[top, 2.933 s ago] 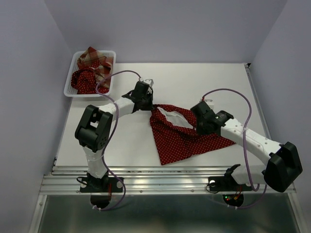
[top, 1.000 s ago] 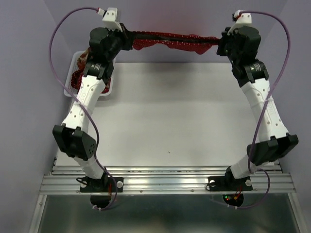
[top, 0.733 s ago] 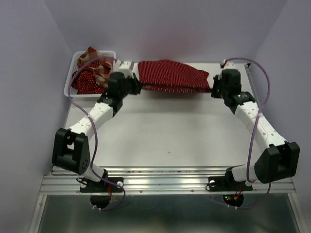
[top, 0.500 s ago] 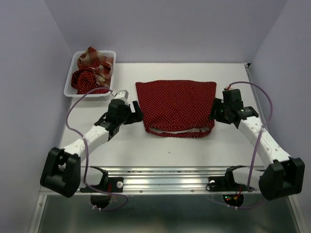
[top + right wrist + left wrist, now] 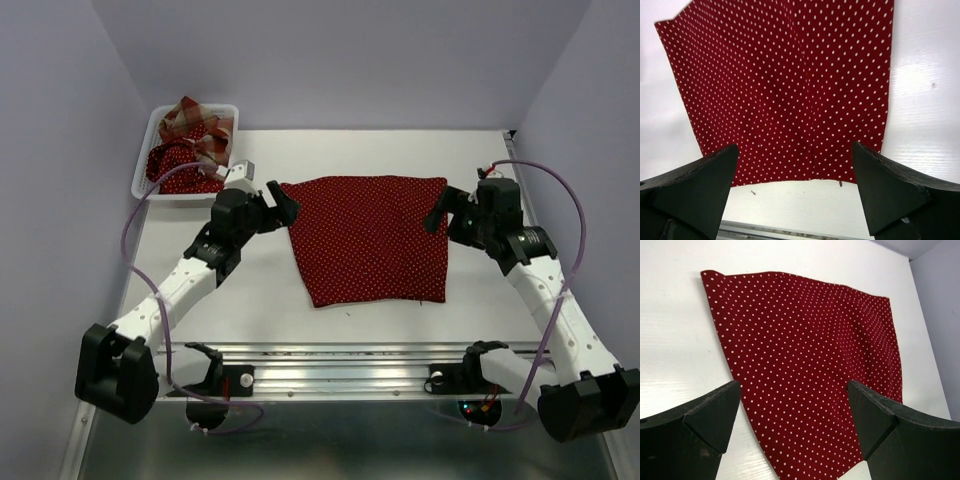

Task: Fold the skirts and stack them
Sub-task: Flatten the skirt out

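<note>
The white table [image 5: 250,300] carries one dark red polka-dot skirt [image 5: 370,240], spread flat across its middle with the wide edge on the far side and the left edge slanting inward toward the arms. At the far left corner stands the white slotted basket [image 5: 147,150], which holds the plaid skirt [image 5: 190,122] bunched toward its far end and a second dotted skirt [image 5: 175,170] crumpled at its near end. The left gripper [image 5: 280,205] sits by the spread skirt's far left corner and the right gripper [image 5: 440,208] by its far right corner, both with fingers wide apart and holding nothing.
</note>
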Motion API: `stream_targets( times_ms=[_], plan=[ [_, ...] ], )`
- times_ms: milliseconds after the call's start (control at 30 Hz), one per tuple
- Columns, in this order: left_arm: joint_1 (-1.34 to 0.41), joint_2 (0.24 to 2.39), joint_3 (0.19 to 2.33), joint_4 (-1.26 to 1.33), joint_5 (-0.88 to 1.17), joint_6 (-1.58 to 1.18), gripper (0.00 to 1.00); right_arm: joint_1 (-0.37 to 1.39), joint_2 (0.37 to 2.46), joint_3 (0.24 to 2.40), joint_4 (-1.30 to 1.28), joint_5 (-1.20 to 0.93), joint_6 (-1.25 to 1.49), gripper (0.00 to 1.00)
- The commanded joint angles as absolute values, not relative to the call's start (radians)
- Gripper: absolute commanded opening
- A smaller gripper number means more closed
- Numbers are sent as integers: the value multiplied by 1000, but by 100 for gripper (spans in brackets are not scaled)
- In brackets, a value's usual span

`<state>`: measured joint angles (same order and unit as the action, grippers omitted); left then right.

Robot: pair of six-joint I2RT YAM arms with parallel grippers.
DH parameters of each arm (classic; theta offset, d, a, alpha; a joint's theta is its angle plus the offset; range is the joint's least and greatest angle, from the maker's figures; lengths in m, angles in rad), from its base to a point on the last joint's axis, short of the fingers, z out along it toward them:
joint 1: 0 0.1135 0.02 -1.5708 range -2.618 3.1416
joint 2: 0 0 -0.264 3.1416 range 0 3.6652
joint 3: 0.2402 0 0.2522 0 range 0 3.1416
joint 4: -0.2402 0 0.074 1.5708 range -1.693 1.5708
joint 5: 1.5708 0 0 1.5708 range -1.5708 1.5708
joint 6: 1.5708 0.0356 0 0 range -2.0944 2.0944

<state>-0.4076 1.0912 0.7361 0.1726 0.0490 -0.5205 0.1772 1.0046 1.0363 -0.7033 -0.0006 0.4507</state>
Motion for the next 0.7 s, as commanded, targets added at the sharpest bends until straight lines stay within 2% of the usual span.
stream_targets(
  times_ms=[0, 367, 500, 667],
  plan=[
    [-426, 1236, 830, 198, 129, -508, 99, 172, 1106, 996, -623, -118, 497, 100],
    [-451, 1698, 1143, 137, 138, -459, 99, 172, 1423, 861, -470, -215, 443, 100],
    [-451, 1854, 1265, 46, 97, -431, 99, 172, 1511, 868, -459, -155, 445, 100],
    [-445, 1924, 1279, 2, 44, -440, 99, 172, 1609, 935, -459, -72, 427, 100]
  ],
)
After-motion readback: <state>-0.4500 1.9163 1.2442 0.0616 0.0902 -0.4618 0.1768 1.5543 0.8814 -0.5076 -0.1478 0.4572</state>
